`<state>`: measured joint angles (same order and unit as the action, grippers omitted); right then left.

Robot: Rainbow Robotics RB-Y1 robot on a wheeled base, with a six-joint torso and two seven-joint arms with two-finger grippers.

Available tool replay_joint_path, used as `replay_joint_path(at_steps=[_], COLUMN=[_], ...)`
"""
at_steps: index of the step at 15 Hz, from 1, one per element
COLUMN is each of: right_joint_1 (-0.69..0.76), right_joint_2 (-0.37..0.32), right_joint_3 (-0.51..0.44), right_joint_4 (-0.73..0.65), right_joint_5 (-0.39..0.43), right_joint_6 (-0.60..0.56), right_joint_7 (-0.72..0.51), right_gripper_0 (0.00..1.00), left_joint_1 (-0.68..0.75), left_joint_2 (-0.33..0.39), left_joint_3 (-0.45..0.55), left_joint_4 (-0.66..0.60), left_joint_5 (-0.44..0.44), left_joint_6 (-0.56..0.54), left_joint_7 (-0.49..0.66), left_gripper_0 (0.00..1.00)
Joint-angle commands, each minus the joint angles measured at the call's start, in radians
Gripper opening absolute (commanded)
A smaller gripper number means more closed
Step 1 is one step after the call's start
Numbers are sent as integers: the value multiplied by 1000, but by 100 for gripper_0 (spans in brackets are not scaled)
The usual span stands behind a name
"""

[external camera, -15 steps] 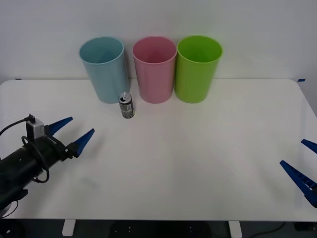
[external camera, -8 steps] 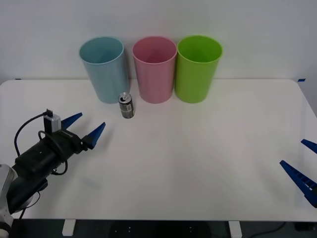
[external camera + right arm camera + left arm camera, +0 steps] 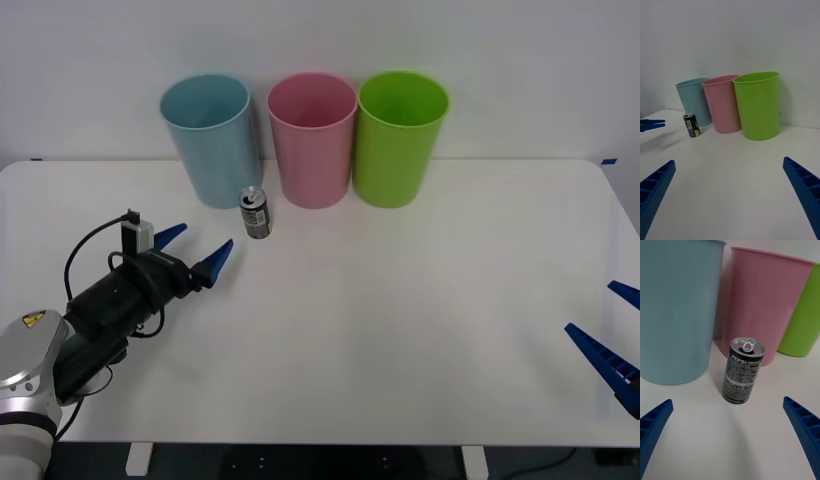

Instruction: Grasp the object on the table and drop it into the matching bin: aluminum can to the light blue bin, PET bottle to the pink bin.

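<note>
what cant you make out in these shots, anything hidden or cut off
- Small print on the aluminum can, left wrist view: too small; its far side faces away.
- Bottom of the light blue bin, front view: hidden by its own wall.
- Right gripper, front view: cut off by the edge.
- Left gripper is fully visible, open.

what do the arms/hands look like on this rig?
Left hand: two blue ribbed tapered fingers on a black wrist, small grey-white box on top with a looping black cable, silver-grey arm segment bearing a yellow warning sticker. Right hand: the same blue pointed fingers.
</note>
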<state>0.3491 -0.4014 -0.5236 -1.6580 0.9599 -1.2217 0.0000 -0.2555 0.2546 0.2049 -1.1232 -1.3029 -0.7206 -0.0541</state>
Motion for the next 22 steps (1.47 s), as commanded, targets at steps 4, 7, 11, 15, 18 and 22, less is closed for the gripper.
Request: replay_joint_path(at_steps=[4,7,11,15,18,22], right_joint_1=[0,0,0,0,0,0], right_joint_2=[0,0,0,0,0,0], right_joint_3=[0,0,0,0,0,0], right_joint_4=[0,0,0,0,0,0], right_joint_5=[0,0,0,0,0,0], right_joint_6=[0,0,0,0,0,0], right_joint_7=[0,0,0,0,0,0], right_gripper_0=[100,100,100,100,100,100], left_joint_1=[-51,-80,-136,-215,-266,-340], left_joint_2=[-6,-41,-78,-90,-101,-112], left_joint_3=[-111,-121,-113,-108,-107,-105], left_joint_4=[25,49,99,187,244,342], left_joint_5=[11,-7,-56,-87,-116,-154], left_joint_6=[161,205,237,270,294,322], left_joint_7=[-9,-13,-15,-26,-27,-30], left_gripper_0=[100,100,100,100,100,100])
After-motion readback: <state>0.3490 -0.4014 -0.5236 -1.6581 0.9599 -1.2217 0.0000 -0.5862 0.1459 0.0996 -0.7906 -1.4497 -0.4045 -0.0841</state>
